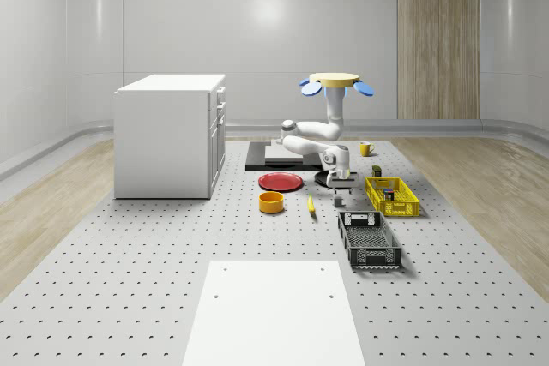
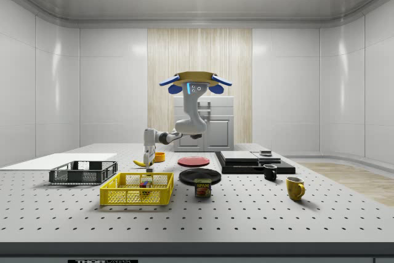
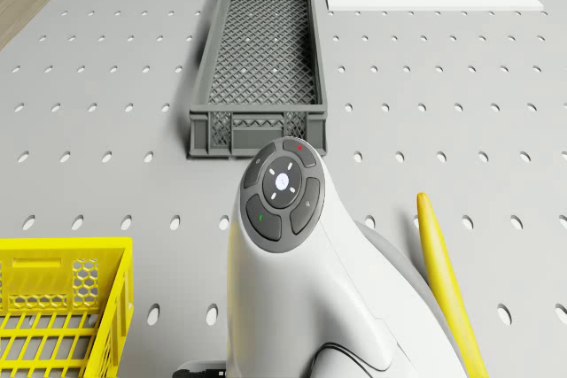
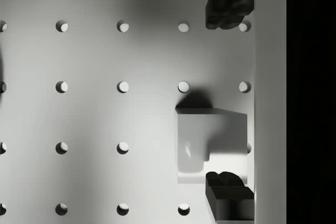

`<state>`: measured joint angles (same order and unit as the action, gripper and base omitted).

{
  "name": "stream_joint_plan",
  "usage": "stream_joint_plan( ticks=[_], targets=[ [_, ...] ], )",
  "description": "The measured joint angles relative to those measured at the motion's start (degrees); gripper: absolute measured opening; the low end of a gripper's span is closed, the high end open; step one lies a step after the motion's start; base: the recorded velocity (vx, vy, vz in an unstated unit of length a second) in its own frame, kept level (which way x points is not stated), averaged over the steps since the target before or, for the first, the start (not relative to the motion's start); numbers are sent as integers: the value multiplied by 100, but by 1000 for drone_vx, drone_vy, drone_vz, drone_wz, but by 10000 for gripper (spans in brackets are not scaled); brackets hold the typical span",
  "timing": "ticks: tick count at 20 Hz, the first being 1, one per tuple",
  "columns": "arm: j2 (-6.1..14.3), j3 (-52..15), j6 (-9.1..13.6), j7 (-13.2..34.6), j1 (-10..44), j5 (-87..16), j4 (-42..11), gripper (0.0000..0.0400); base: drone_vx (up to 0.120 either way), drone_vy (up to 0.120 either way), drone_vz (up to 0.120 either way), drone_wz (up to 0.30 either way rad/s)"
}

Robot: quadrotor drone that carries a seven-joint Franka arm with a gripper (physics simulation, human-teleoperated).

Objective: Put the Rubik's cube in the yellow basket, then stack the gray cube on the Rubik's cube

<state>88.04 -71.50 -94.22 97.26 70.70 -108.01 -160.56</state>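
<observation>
Two dark fingertips (image 4: 229, 6) of your jaws stand wide apart above the gray cube (image 4: 211, 145), which sits on the perforated worktop (image 4: 105, 119), nearer one finger than the other and not gripped. Your gripper (image 1: 340, 184) hangs low between the yellow basket (image 1: 392, 197) and the banana (image 1: 310, 206). The Rubik's cube (image 2: 145, 182) already lies in that basket. Your drone (image 1: 335, 83) hovers above the black plate (image 2: 200, 176).
</observation>
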Motion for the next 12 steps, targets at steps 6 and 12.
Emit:
stream_joint_plan(
  ticks=[6, 12],
  targets=[
    [-5, 1, 5, -1, -2, -2, 0, 400, 0, -93, 0, 0],
    [-15, 246, -91, -2, 45, -232, 79, 400, 0, 0, 0, 0]
  ],
)
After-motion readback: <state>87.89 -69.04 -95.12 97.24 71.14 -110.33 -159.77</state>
